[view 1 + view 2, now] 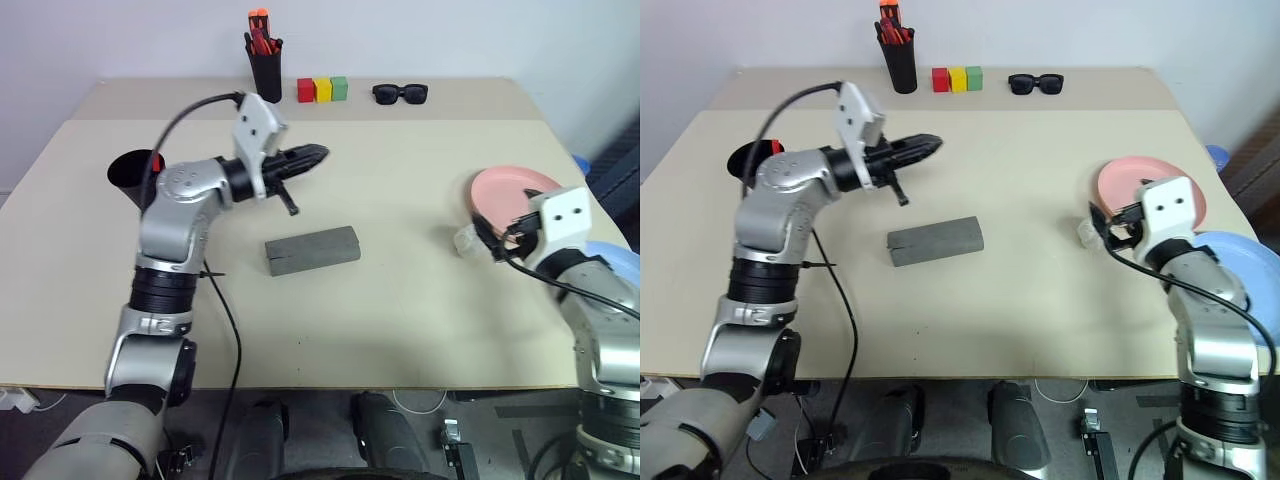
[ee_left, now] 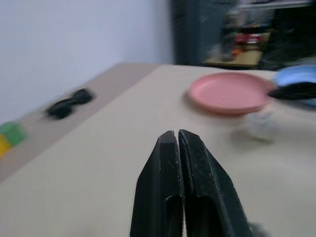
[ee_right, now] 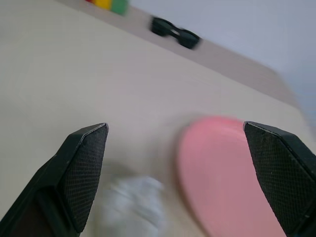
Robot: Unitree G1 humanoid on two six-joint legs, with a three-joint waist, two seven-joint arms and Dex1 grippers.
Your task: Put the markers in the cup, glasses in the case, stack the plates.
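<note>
Right gripper (image 3: 175, 168), jaws wide apart, faces the salmon-pink round plastic plate (image 1: 512, 190); it should straddle the rim squarely before closing, while left gripper (image 2: 180, 148), jaws together and empty, keeps clear.

Bare table (image 1: 400, 290) around closed case (image 1: 312, 249)

Table layout, head views.
Case (image 1: 312, 249) at centre; cup (image 1: 130, 174) far left; two plates (image 1: 512, 190) at right edge; pen holder (image 1: 265, 68), blocks (image 1: 322, 89), sunglasses (image 1: 400, 93) in a row along the back.
</note>
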